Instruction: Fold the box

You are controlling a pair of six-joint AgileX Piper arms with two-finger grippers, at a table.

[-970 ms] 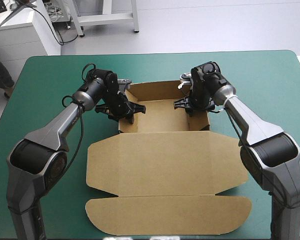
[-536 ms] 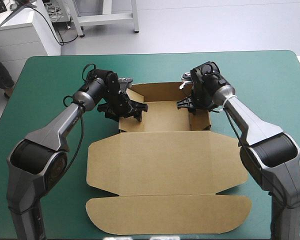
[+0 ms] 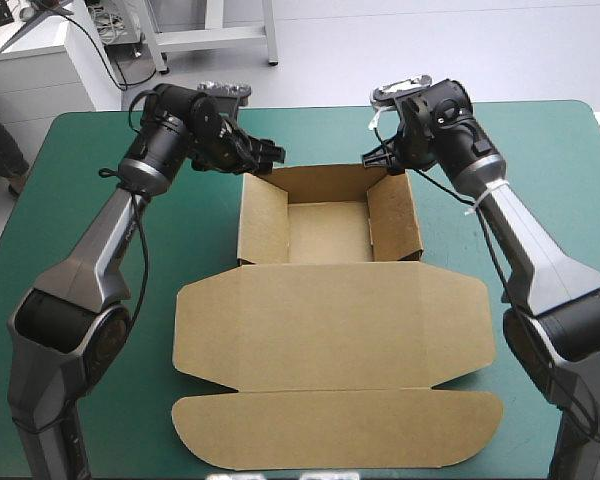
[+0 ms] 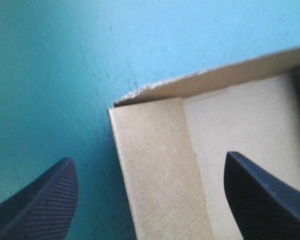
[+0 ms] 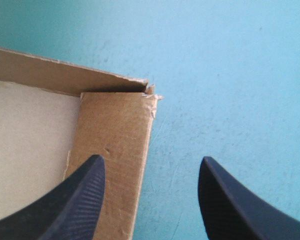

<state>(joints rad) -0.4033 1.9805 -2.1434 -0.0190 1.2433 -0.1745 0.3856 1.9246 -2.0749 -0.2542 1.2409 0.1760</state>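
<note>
Risen off the box, left gripper hangs wide open and right gripper part open, both empty; wrist views show each over a far corner.

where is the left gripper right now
In the high view, the left gripper is open at the far left corner of the box, opposite the right gripper.

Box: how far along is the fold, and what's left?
Done: the box stands as an open tray, its side walls upright and tucked. In hand: nothing; the left gripper and right gripper hover open over the tray's far corners, each straddling a side wall. Left: the lid lies flat, its end flap unfolded.
</note>
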